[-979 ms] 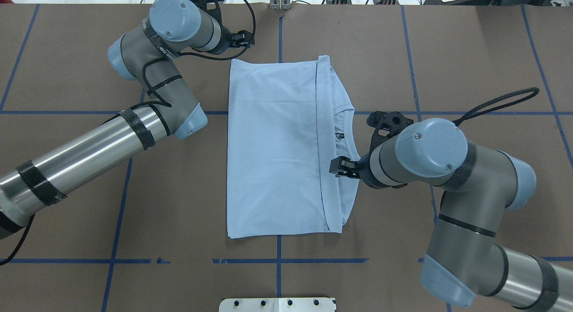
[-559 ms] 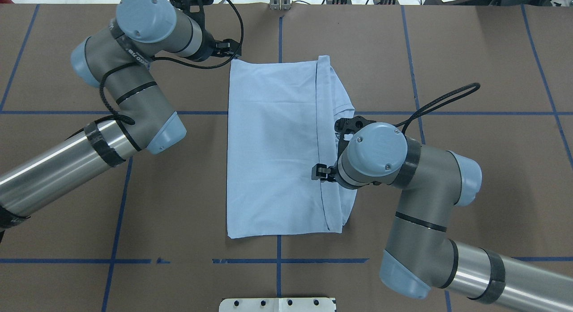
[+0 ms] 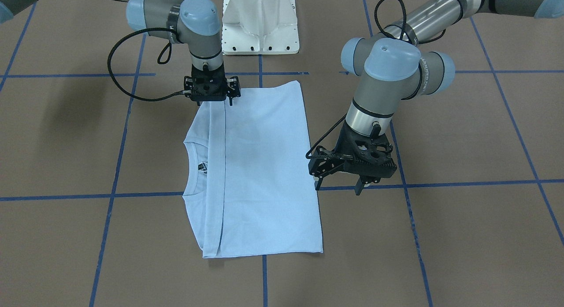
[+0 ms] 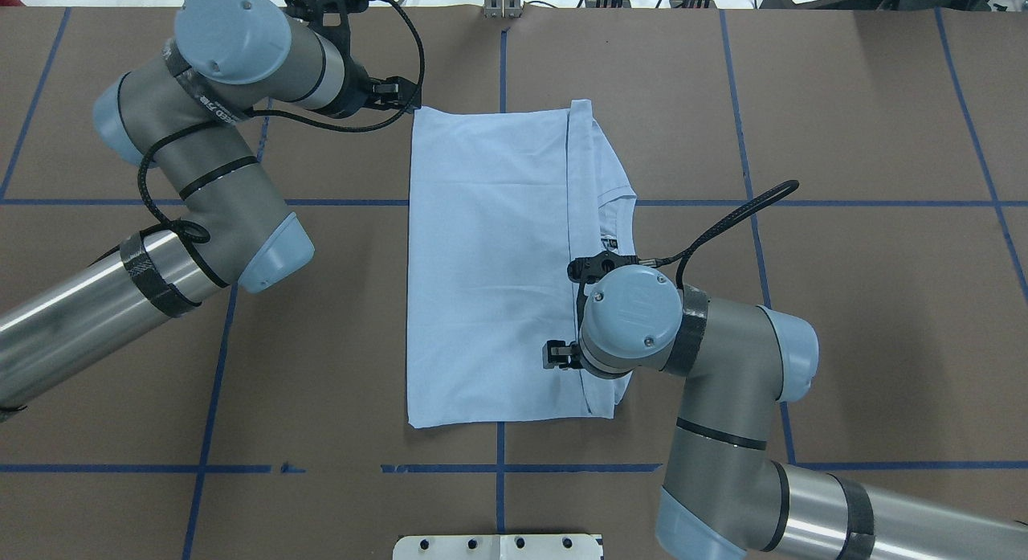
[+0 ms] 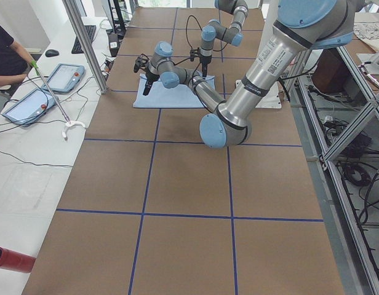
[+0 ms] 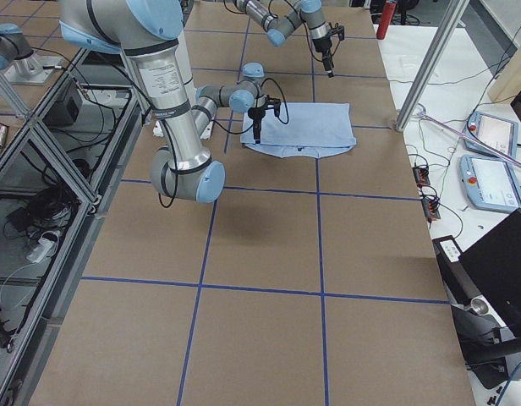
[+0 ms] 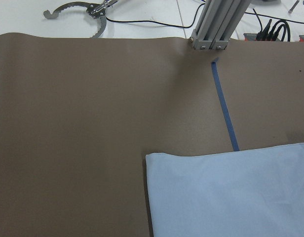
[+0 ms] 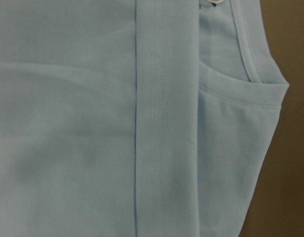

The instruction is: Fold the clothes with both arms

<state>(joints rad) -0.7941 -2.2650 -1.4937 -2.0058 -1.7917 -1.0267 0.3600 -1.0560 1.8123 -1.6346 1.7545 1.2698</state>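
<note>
The pale light-blue T-shirt (image 4: 490,263) lies folded flat in the middle of the table, with its neck label (image 4: 608,243) showing at the collar on the right side; it also shows in the front view (image 3: 260,166). The chest print is hidden in the fold. My left gripper (image 3: 338,188) is open and empty. It hovers above the table just off the shirt's left edge, near its far-left corner. My right gripper (image 3: 214,100) is open and hovers low over the folded hem band near the shirt's near edge. The right wrist view shows that band (image 8: 164,118) close below.
The brown table carries blue tape grid lines (image 4: 498,468). The white pedestal base (image 3: 260,20) stands at the robot's edge. An aluminium post (image 7: 216,24) stands at the far edge. An operator's desk with tablets (image 5: 63,77) lies beyond the far edge.
My right arm has moved left and toward the near edge, over the shirt's hem band. My left arm has drawn back to the left, off the shirt's far-left corner.
</note>
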